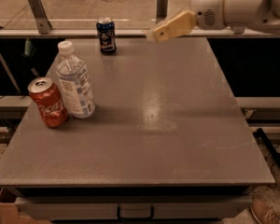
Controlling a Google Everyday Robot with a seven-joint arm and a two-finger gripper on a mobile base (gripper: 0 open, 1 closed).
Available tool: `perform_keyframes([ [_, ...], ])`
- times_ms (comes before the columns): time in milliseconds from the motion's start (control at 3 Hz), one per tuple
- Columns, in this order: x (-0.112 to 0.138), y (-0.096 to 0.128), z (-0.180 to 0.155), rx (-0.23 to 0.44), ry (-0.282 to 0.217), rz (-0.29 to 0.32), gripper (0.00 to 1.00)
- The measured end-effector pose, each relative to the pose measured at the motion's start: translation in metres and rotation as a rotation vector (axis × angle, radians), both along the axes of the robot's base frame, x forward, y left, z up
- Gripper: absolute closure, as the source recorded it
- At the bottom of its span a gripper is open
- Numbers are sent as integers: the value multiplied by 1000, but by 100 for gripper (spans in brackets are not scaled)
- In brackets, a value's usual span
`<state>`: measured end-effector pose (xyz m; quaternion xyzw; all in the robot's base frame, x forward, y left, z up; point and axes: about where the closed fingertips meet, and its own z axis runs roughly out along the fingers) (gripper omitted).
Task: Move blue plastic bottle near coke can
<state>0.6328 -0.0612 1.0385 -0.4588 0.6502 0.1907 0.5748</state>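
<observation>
So from where things sit, the job looks pretty much done: the blue plastic bottle [75, 85] is standing upright at the left of the frame, right up against the coke can [47, 101], which is just to its lower left, and they look like they're touching or as good as. The gripper [155, 34] is way off in the upper right, hanging above the far edge of the table [177, 139] and well apart from both. Nothing is in it as far as I can see, but I honestly can't tell whether it's open or closed from this angle. My read is that the step in hand is just getting the arm [238, 6] clear, and the way to do that well is to keep it high and out to the right, with no swinging low across the left side. A bottle that tall and light tips easily (the dented can next to it wouldn't prop it up much). The one thing close to the gripper is the dark blue can [106, 35] at top centre, a bit left and lower than the tip, so I'd avoid drifting that way. Otherwise there's a metal bracket [37, 10] on the rail in the upper left, and a drawer handle [135, 213] below the table's front edge, neither in the way.
</observation>
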Motion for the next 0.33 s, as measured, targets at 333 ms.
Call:
perform_keyframes([
  [333,2,-13,7,5,-17,-31,0],
])
